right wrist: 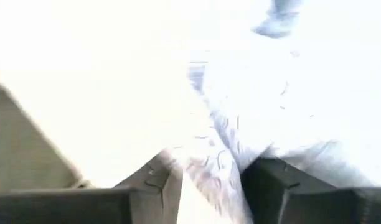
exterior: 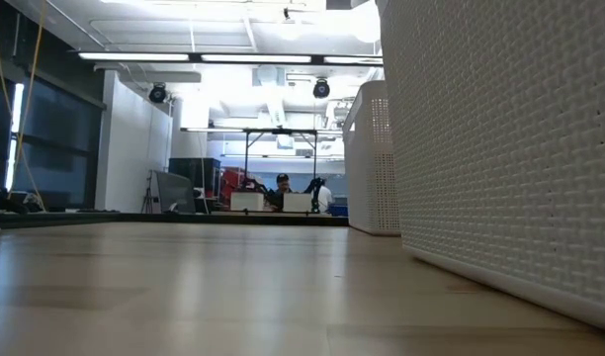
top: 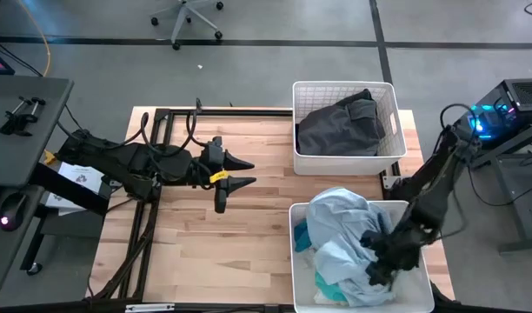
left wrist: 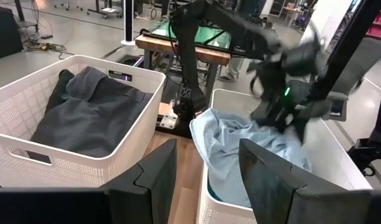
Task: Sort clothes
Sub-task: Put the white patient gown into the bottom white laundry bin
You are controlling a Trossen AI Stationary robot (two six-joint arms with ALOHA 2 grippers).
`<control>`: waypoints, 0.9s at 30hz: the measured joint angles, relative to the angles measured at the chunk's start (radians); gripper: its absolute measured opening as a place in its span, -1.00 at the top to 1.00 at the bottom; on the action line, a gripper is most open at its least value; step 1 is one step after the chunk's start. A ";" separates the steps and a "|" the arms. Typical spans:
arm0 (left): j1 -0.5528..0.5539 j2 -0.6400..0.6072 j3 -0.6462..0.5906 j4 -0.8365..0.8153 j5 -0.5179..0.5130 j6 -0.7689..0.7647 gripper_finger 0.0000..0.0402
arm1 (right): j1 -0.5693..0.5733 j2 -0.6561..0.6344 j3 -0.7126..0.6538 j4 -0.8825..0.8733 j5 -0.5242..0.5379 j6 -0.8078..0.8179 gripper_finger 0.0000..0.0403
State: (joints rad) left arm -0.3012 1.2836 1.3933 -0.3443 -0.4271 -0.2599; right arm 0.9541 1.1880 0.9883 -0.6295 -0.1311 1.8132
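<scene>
Wooden table (top: 205,243): right end effector (top: 376,263) over pale blue garment (top: 340,226).

Left arm is extended high over the table, left gripper (top: 237,172) with jaws parted and empty. Right arm is bent steeply downward, right gripper (top: 381,261) with fingers (right wrist: 154,180) apart.

Bench (top: 205,252): bare wood across centre and lower left of frame, free for passage. Right side blocked by two white bins (top: 344,130), upper and lower. Left arm (top: 162,165) is raised across centre-left.
</scene>
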 joint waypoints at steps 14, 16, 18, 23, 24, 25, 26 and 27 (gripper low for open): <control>0.000 0.001 0.000 -0.045 -0.002 -0.003 0.21 | -0.079 0.058 0.198 -0.580 0.723 0.006 0.54; 0.000 0.001 0.000 -0.053 -0.002 -0.015 0.21 | -0.097 0.105 0.114 -0.472 0.591 -0.040 0.61; 0.000 0.001 0.000 -0.065 -0.002 -0.026 0.21 | -0.105 0.157 0.017 -0.293 0.472 -0.103 0.67; 0.000 0.001 0.000 -0.082 -0.004 -0.026 0.21 | -0.110 0.297 -0.209 0.219 0.282 -0.169 0.79; 0.000 0.001 0.000 -0.082 -0.005 -0.023 0.21 | -0.114 0.309 -0.232 0.265 0.264 -0.164 0.81; 0.002 0.001 0.000 -0.082 -0.008 -0.017 0.21 | -0.121 0.315 -0.244 0.286 0.252 -0.155 0.82; 0.004 0.001 0.000 -0.082 -0.010 -0.010 0.21 | -0.127 0.316 -0.247 0.288 0.246 -0.149 0.83; 0.007 0.001 0.000 -0.083 -0.010 -0.009 0.21 | -0.134 0.305 -0.247 0.274 0.239 -0.149 0.84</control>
State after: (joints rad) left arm -0.2939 1.2846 1.3930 -0.4268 -0.4375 -0.2685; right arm 0.8205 1.4929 0.7411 -0.3559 0.1083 1.6646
